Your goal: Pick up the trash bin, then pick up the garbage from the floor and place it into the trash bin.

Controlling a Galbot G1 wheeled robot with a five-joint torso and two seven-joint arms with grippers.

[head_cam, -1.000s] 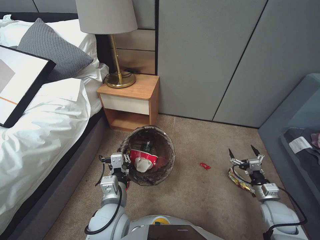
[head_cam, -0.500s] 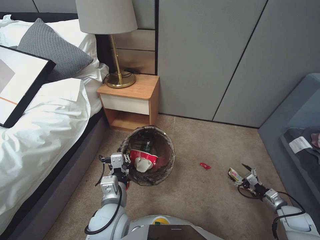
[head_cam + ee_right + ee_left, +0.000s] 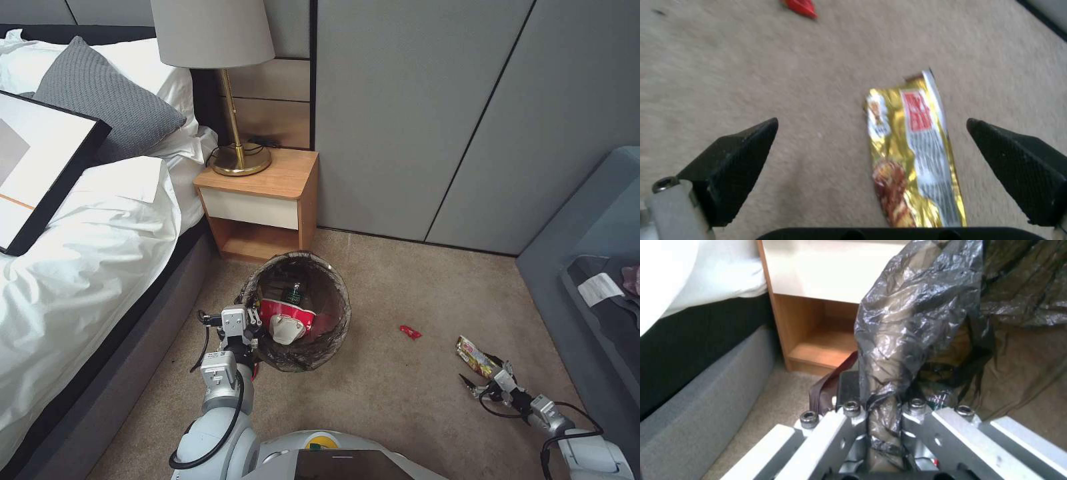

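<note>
A: Where is the bin (image 3: 298, 308)?

B: On the carpet (image 3: 393, 400) in front of the nightstand (image 3: 261, 200), beside the bed (image 3: 87, 267). One bin, lined with a dark bag (image 3: 902, 316) folded over its rim.

A: And the left gripper (image 3: 248, 325)?

B: At the bin's near-left rim. In the left wrist view its jaws are clamped on a bunched fold of the bag together with the rim.

A: What is already inside?

B: I count three things in the head view: a red-and-white wrapper (image 3: 285, 319), a small green-labelled bottle (image 3: 294, 292), and a bit of red (image 3: 325, 325) to the right of the wrapper that I cannot identify.

A: What is left on the floor?

B: Two pieces. A small red wrapper (image 3: 410, 331) lies to the right of the bin, apart from it. A long gold wrapper (image 3: 475, 357) lies farther right, near the sofa (image 3: 587, 220).

A: The right gripper (image 3: 485, 375)?

B: Low over the carpet at the gold wrapper's near end. In the right wrist view its two black fingertips (image 3: 735, 150) are spread wide, one on each side of the gold wrapper (image 3: 911, 156), holding nothing. The red wrapper (image 3: 801, 6) shows beyond it.
</note>
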